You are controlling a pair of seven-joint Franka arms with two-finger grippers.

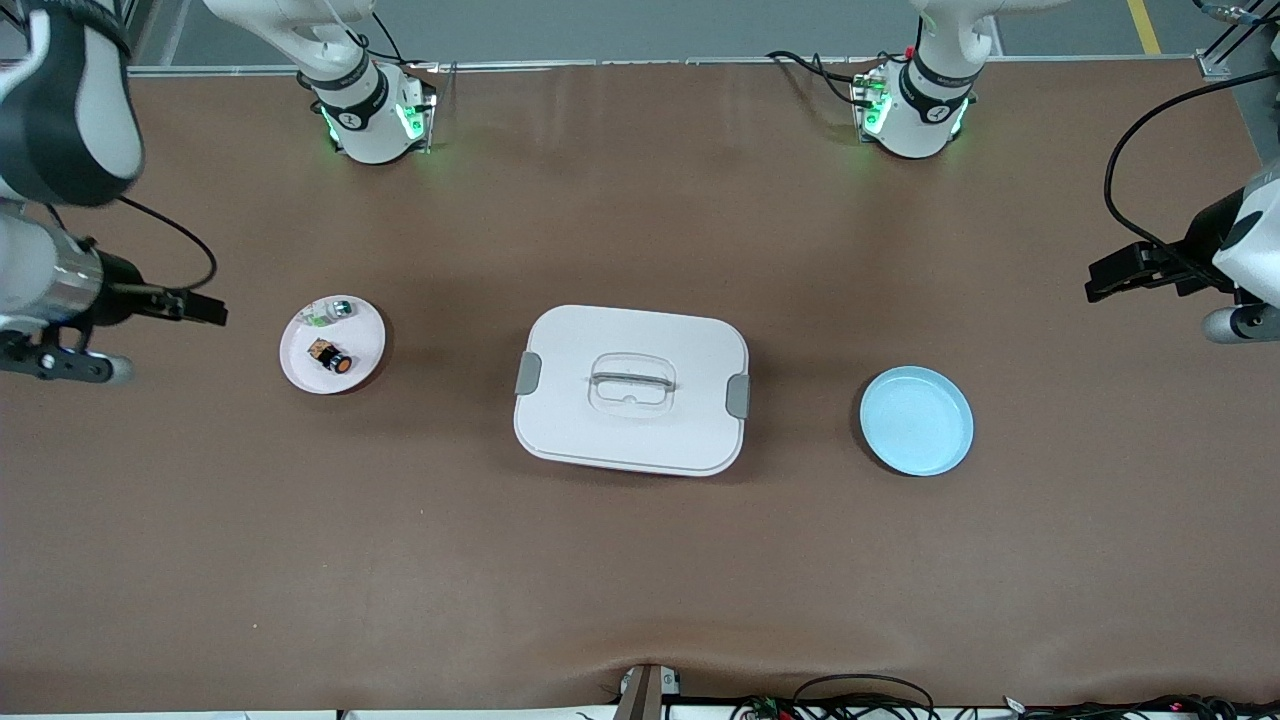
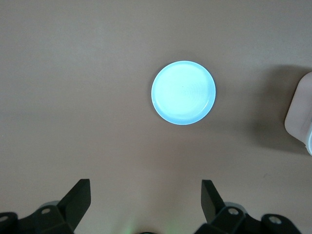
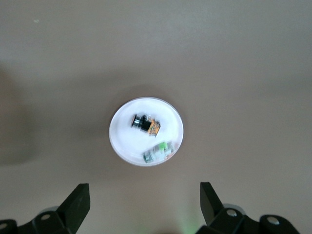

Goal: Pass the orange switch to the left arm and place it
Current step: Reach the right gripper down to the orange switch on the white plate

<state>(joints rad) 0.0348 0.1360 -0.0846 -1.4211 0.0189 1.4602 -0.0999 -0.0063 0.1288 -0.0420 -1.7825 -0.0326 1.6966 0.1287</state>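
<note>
The orange switch (image 1: 333, 358), black with a round orange cap, lies on a small pink plate (image 1: 366, 338) toward the right arm's end of the table. In the right wrist view the switch (image 3: 145, 124) lies on that plate (image 3: 122, 139). My right gripper (image 1: 205, 306) hangs open and empty above the table beside the plate; its jaws (image 3: 145, 204) stand wide apart. The white box (image 1: 632, 390) with grey clips sits mid-table. My left gripper (image 1: 1100, 278) hangs open and empty at the left arm's end, jaws (image 2: 145, 202) wide apart.
A clear-silver switch with a green part (image 1: 336, 309) shares the pink plate, also in the right wrist view (image 3: 160, 151). A blue plate (image 1: 916, 420) lies between the box and the left arm's end; the left wrist view shows it (image 2: 183, 92) and a box corner (image 2: 300, 114).
</note>
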